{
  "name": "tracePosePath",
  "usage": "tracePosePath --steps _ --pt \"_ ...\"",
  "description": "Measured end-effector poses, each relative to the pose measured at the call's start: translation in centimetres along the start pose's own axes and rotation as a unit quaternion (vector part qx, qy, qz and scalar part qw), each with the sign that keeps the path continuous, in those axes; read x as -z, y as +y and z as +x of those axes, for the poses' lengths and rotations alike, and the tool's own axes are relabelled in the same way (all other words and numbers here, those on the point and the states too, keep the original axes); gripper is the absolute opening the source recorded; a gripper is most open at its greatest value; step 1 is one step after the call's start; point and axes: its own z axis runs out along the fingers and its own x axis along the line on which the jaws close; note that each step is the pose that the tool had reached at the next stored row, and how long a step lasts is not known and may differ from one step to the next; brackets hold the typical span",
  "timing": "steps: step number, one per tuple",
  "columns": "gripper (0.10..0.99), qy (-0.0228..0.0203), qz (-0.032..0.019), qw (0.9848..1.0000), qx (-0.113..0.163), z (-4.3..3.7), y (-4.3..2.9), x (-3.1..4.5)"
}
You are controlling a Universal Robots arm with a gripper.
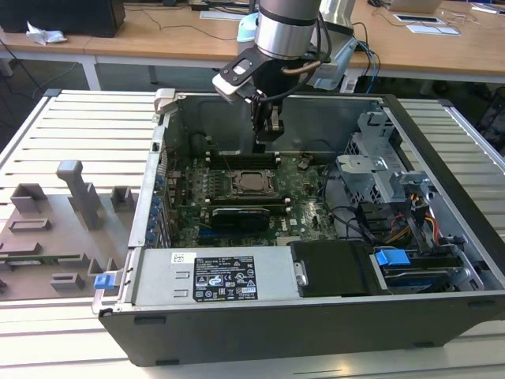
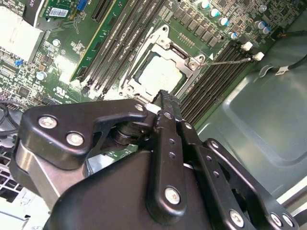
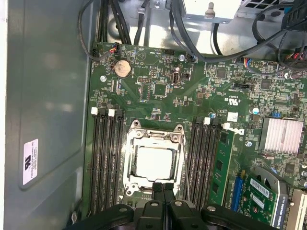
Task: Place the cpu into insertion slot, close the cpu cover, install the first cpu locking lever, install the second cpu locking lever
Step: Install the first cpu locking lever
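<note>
Chip (image 3: pixel 154 162) lies flat inside socket (image 3: pixel 128 184), with metal cover (image 3: pixel 156 138) down around it. Gripper (image 3: pixel 163 188) hangs well above socket, fingers pressed together, holding nothing. Tips do not touch cover. Thin wire rod (image 2: pixel 225 61) runs out from socket corner; likely locking lever, seemingly not hooked.

Judgement: chip placing and cover closing look done, lever step in hand. Lever work calls for closed fingertips bearing on thin wire, pushing it down and sideways under catch, clear of memory slots (image 3: pixel 105 163) beside socket.
</note>
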Motion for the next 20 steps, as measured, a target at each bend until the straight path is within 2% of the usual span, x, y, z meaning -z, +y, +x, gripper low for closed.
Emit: tracePosePath --steps 5,8,11,13,14,15,17,18,20 --pt "0.106 0.0 0.0 1.0 0.0 0.0 0.0 0.02" --pt "0.106 -0.003 0.0 0.9995 0.033 0.0 0.0 0.02" --pt "0.106 -0.0077 -0.0002 0.9965 0.084 0.0 0.0 0.02" --pt "0.106 -0.0092 -0.0002 0.9949 0.1 0.0 0.0 0.02" --pt "0.106 -0.0111 -0.0002 0.9927 0.12 0.0 0.0 0.02" --pt "0.106 -0.0133 -0.0003 0.9895 0.144 0.0 0.0 0.02" --pt "0.106 -0.0154 -0.0003 0.9859 0.167 0.0 0.0 0.02" --pt "0.106 -0.0161 -0.0004 0.9846 0.174 0.0 0.0 0.02" --pt "0.106 -0.018 -0.0004 0.9807 0.194 0.0 0.0 0.02"
